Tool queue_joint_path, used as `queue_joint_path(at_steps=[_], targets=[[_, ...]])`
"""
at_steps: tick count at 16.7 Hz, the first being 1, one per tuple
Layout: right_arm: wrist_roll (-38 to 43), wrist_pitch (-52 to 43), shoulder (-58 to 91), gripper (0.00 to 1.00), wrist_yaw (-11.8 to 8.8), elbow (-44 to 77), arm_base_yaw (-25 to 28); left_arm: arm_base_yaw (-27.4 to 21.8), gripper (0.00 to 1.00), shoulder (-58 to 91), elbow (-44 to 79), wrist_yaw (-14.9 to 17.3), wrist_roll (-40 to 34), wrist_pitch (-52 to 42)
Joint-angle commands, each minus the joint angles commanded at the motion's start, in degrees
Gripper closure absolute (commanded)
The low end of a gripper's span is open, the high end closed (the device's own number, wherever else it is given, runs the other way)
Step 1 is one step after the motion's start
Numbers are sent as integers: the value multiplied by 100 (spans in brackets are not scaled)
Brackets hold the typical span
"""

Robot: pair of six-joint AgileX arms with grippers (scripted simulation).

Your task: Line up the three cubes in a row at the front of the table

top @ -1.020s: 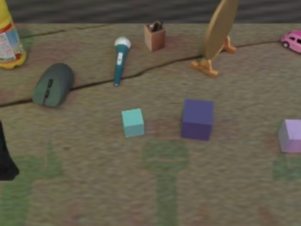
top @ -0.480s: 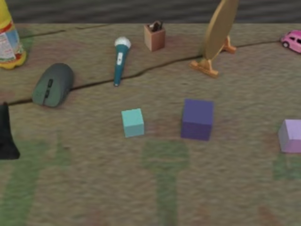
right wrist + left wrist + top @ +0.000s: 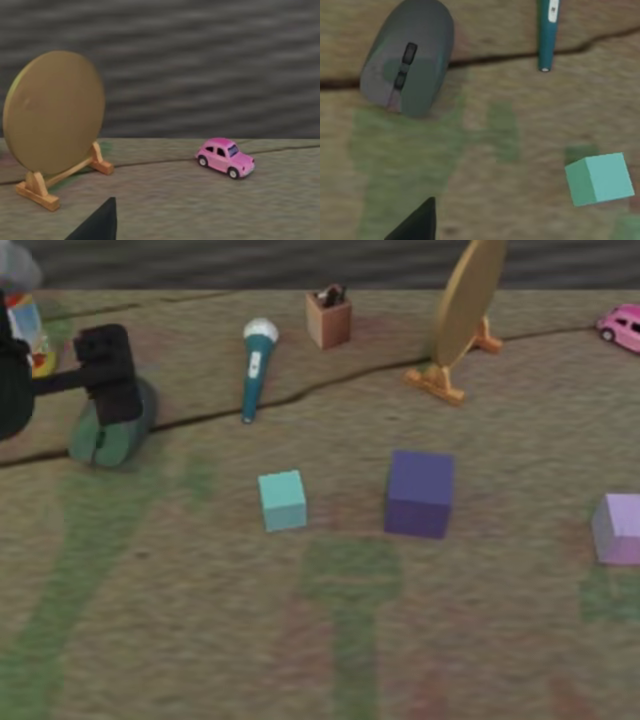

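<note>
My left pincer [image 3: 108, 370] hangs over the far-left part of the counter [image 3: 200, 640], above the grey mouse [image 3: 112, 425], with its arm reaching in from the left edge. I cannot tell whether it is wide or narrow: the top view shows only a dark block, and my left wrist view shows just one dark fingertip [image 3: 417, 225]. It holds nothing that I can see. My right arm is out of the top view; its wrist view shows one dark fingertip [image 3: 100, 225] and looks toward the round wooden disc on its stand [image 3: 52, 115] and the pink toy car [image 3: 225, 157].

Just beyond the mouse stands a yellow bottle [image 3: 30, 335] at the far-left corner. Right of the mouse lies a teal microphone [image 3: 256, 368], across the dark crack [image 3: 200, 418]. Behind it stands the small brown holder [image 3: 329, 318].

The teal cube [image 3: 283, 501] sits near the middle of the counter, well apart from my left pincer. The dark purple cube [image 3: 420, 493] is to its right, with a gap between them. The pale lilac cube [image 3: 618, 528] sits at the right edge, well apart from the purple one and slightly nearer the front
</note>
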Motion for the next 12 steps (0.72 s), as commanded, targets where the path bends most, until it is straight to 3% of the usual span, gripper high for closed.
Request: queue_joint_path(at_steps=[6, 12], targets=[[0, 0, 0, 0, 0, 0, 0, -796, 0, 3668, 2905, 5, -1080, -1951], [0, 0, 0, 0, 0, 0, 0, -1354, 0, 6093, 5127, 12, -1860, -3205]])
